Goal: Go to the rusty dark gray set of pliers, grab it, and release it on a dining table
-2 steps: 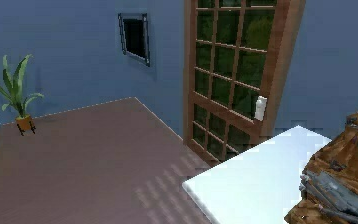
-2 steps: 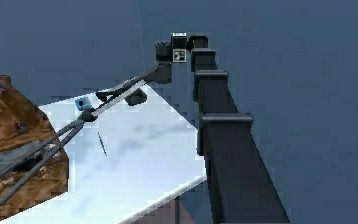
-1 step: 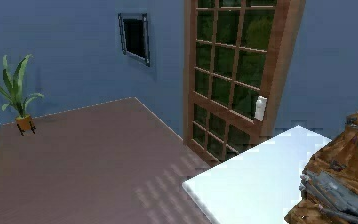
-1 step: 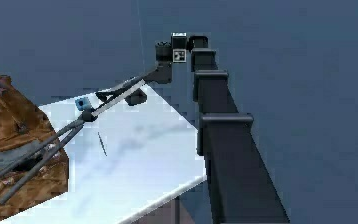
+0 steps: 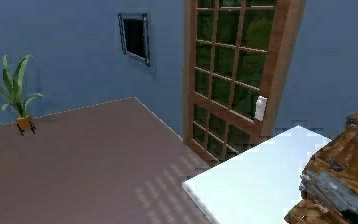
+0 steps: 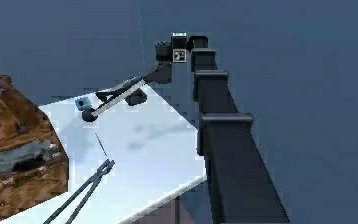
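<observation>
Spotted pliers [image 6: 87, 188] lying flat on white table [image 6: 157, 135], 6 o'clock from gripper [image 6: 93, 106], near table's edge. Couldn't tell whether gripper held anything. Noted brown crate [image 6: 17, 150] at 8 o'clock, grey contents unclear.

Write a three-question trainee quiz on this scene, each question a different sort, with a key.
1. True or false: the pliers lie on the white table.
2. Which stands by the wall at the forward view's left? A. potted plant B. chair C. lamp
3. Short answer: does the gripper hold anything?
Key: 1 true; 2 A; 3 cannot tell, since a small thing sits on the table at its far end.
</observation>
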Available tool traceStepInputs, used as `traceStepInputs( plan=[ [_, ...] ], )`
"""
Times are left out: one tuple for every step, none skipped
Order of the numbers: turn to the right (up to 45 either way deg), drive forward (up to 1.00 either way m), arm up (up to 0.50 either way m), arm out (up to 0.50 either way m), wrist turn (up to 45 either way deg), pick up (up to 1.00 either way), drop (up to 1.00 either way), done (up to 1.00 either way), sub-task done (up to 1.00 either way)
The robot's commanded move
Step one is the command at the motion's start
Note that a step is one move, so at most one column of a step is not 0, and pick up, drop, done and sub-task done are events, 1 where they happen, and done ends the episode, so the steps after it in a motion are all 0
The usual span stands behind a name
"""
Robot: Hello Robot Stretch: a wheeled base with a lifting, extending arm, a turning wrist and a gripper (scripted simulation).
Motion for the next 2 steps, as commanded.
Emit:
traceStepInputs(
  plan=[
    [0.0,0.0,0.0,-0.1,0.0,0.0,0.0,0.0,0.0],
    [0.0,0.0,0.0,0.0,0.0,0.0,0.0,1.0,0.0]
  ],
)
